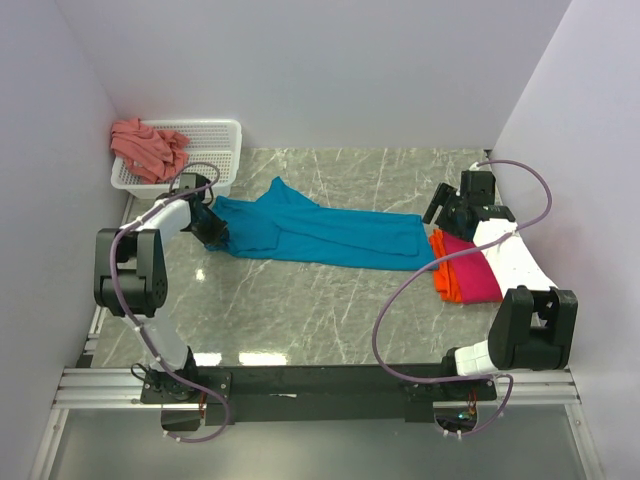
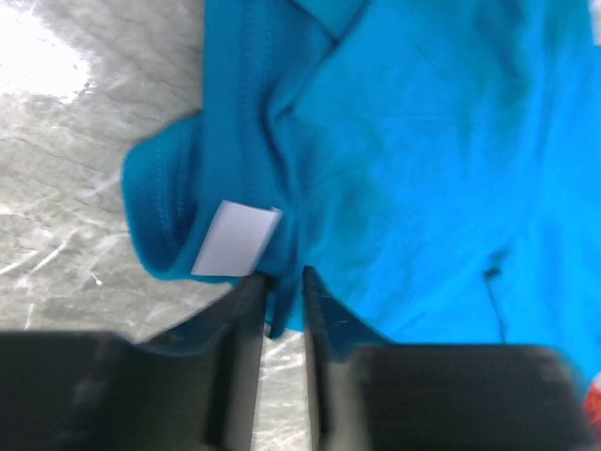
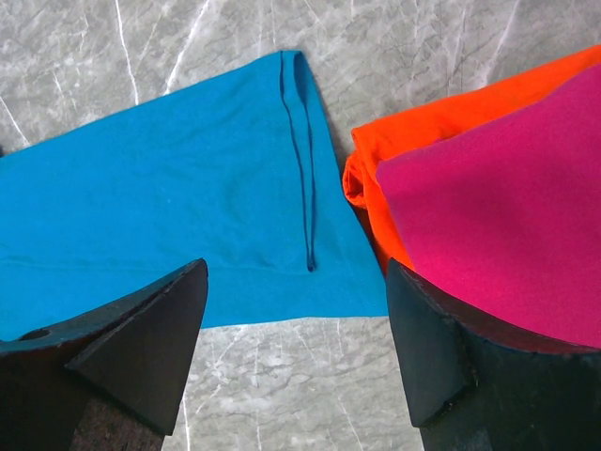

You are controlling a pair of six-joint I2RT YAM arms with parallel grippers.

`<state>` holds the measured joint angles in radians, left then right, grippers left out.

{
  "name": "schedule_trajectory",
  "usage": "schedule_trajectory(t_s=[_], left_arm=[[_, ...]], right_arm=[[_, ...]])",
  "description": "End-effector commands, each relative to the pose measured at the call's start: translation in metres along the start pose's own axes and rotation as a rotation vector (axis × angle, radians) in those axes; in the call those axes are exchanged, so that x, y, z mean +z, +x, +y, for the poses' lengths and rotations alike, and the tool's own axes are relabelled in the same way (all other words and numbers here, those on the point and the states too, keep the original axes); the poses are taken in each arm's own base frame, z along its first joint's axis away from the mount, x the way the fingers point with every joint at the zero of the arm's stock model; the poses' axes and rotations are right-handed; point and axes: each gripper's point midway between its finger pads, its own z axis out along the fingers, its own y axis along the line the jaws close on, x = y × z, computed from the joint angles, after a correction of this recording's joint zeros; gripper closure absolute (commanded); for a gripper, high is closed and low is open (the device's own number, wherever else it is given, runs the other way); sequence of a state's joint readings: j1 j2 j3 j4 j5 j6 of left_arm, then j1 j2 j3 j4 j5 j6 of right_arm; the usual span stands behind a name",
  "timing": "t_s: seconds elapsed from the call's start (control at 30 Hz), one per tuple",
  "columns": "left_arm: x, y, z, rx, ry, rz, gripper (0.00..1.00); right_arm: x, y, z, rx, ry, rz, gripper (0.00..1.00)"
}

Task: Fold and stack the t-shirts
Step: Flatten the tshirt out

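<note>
The grey marble table (image 1: 300, 310) spreads out under both my arms. Across it lies the teal-blue t-shirt (image 1: 320, 232), flat and drawn out long. Its long axis runs from my left gripper (image 2: 282, 277) across to my right gripper (image 3: 296, 282), and the right end sits slightly nearer my bases. The neck end points at my left gripper, and the stitched hem points at my right gripper. A flap of the cloth juts toward the far wall, closer to the left gripper than to the right.

Beyond my left gripper, in the far corner, stands the white mesh basket (image 1: 222, 150). The salmon-pink t-shirt (image 1: 150, 148) is crumpled in it, and part of it hangs over the rim.

Below my right gripper and to its right, the magenta-pink t-shirt (image 1: 478, 272) lies folded on top of the orange t-shirt (image 1: 443, 275). The orange edge shows along the side facing the teal hem. It is just beside the hem, but I cannot tell whether they touch.

My right gripper hangs above the hem corner with its jaws spread wide and nothing between them. In my wrist view one jaw is over teal and the other over magenta.

My left gripper's jaws are drawn in to a narrow slit and pinch a fold of the teal collar. A small white label (image 2: 237, 240) lies on the cloth just beside their tips.
</note>
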<state>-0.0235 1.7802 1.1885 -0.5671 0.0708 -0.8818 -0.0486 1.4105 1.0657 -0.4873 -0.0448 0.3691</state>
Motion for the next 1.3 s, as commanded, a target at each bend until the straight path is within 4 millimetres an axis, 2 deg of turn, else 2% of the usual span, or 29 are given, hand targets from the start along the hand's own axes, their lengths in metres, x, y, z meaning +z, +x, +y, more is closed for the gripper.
schedule_trajectory(t_s=[0.0,0.07,0.1,0.2,0.3,0.33,0.4,0.53,0.57,0.63,0.67,0.7,0.73,0.77,0.8,0.87,0.9,1.03,1.13,1.23,1.27], left_arm=[[-0.003,-0.012,-0.003,-0.013,-0.037,-0.052,0.79],[-0.004,-0.012,-0.002,-0.012,-0.042,-0.048,0.90],[-0.006,-0.011,-0.003,-0.012,-0.044,-0.046,0.99],[-0.017,-0.016,-0.003,-0.006,-0.042,-0.076,0.99],[-0.038,-0.019,-0.003,0.000,-0.033,-0.117,0.99],[-0.051,-0.020,-0.003,0.002,-0.024,-0.134,0.99],[-0.068,-0.018,-0.001,0.005,-0.010,-0.153,0.99],[-0.088,-0.016,0.012,0.011,-0.038,-0.176,0.99],[-0.088,-0.010,0.027,0.018,-0.090,-0.165,0.99],[-0.090,0.000,0.041,0.020,-0.117,-0.153,0.99],[-0.081,0.015,0.057,0.026,-0.145,-0.108,0.99],[-0.077,0.023,0.063,0.023,-0.153,-0.088,0.99],[-0.075,0.029,0.070,0.014,-0.162,-0.074,0.99],[-0.067,0.041,0.086,0.001,-0.194,-0.041,0.99],[-0.063,0.046,0.086,-0.005,-0.175,-0.024,0.99],[-0.056,0.056,0.093,-0.007,-0.170,0.010,0.99],[-0.055,0.056,0.090,-0.008,-0.148,0.014,0.99],[-0.056,0.052,0.085,0.000,-0.141,0.008,0.93],[-0.060,0.046,0.078,0.007,-0.124,-0.007,0.87],[-0.061,0.044,0.072,0.016,-0.111,0.001,0.79],[-0.062,0.038,0.076,-0.005,-0.114,-0.004,0.78]], right_arm=[[-0.001,-0.008,-0.001,-0.008,0.009,-0.026,0.18],[-0.001,-0.008,-0.002,-0.005,0.010,-0.025,0.18],[0.000,-0.007,-0.002,-0.005,0.012,-0.021,0.18],[0.000,-0.005,-0.002,-0.008,0.010,-0.013,0.18],[-0.003,0.000,-0.003,-0.001,0.010,-0.007,0.18],[-0.005,0.002,-0.004,0.000,0.008,-0.007,0.18],[-0.008,0.011,-0.004,0.002,-0.007,0.000,0.19],[-0.011,0.028,-0.011,-0.013,0.020,0.026,0.19],[-0.012,0.032,-0.009,-0.022,0.019,0.033,0.19],[-0.014,0.046,-0.008,-0.039,0.013,0.057,0.19],[-0.013,0.050,-0.008,-0.034,0.010,0.065,0.19],[-0.014,0.062,0.004,-0.063,-0.017,0.090,0.19],[-0.011,0.074,0.005,-0.069,-0.020,0.116,0.19],[-0.010,0.082,0.009,-0.077,-0.028,0.133,0.19],[-0.007,0.094,0.018,-0.095,-0.047,0.161,0.20],[-0.001,0.106,0.021,-0.107,-0.042,0.193,0.21],[0.006,0.111,0.020,-0.100,-0.024,0.215,0.22],[0.017,0.105,0.031,-0.092,-0.037,0.213,0.24],[0.023,0.088,0.042,-0.091,-0.049,0.183,0.26],[0.030,0.081,0.049,-0.101,-0.058,0.187,0.27],[0.031,0.080,0.051,-0.102,-0.060,0.190,0.27]])
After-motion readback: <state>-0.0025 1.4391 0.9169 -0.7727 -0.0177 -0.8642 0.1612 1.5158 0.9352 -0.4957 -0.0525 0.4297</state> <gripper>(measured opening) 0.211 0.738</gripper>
